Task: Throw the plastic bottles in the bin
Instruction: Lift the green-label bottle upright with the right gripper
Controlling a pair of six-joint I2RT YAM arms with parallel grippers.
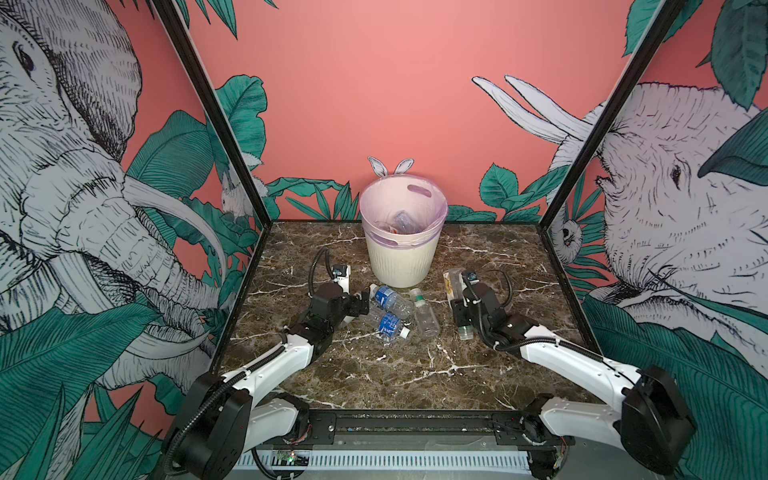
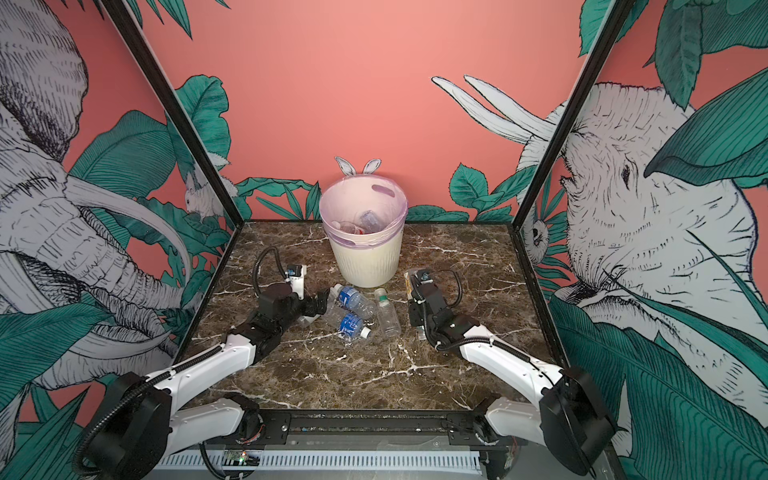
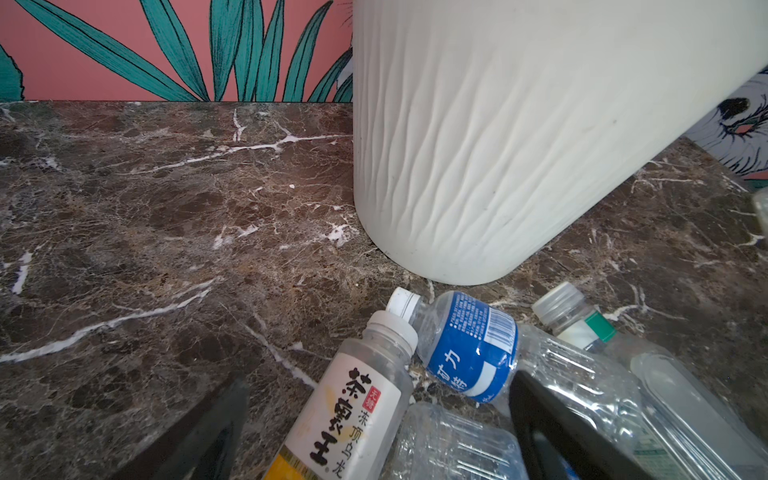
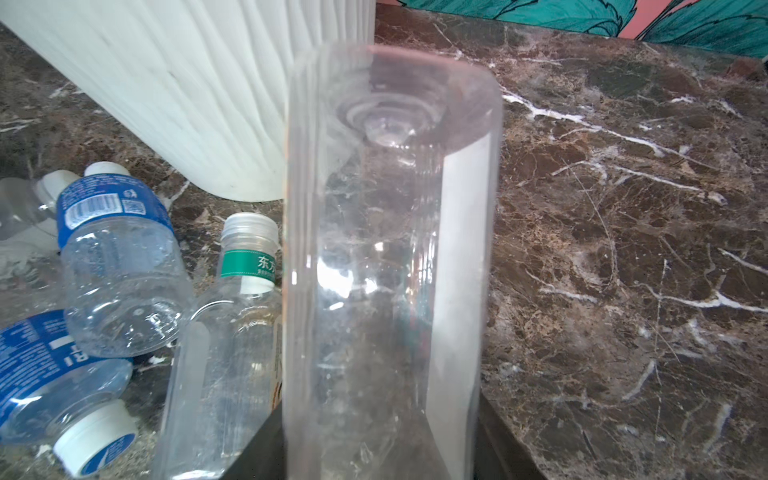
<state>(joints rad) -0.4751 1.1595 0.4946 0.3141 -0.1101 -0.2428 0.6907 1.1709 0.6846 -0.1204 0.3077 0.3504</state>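
While the right gripper (image 1: 459, 309) is pinching the clear, straight-sided plastic bottle (image 4: 390, 216) across its body, I am treating the lift as the step in hand. That bottle is sitting low over the dark marble table (image 1: 374, 374), just beside the round cream-white ribbed bin (image 1: 401, 266), on its right in both top views. I cannot tell whether it is touching the table. I am planning to raise it straight up until it is well above the pink-lilac liner (image 1: 374, 199), and only then swing it over the mouth and let go above the middle. Thin walls may be buckling under the squeeze, so I am judging a slow, level carry safest. I am also keeping the jutting base off the bin's wall.

The left gripper (image 3: 378, 380) is standing spread wide, with a white-labelled tea bottle (image 3: 349, 424) lying between its fingers, ungripped.

I am counting one bin, two grippers and five bottles outside the bin:
- the held one
- the tea one
- a blue-labelled bottle (image 1: 386, 297) by the bin
- a second blue-labelled bottle (image 1: 390, 324) nearer me
- one green-banded bottle (image 1: 424, 316)

Inside the bin I am making out at least two more.
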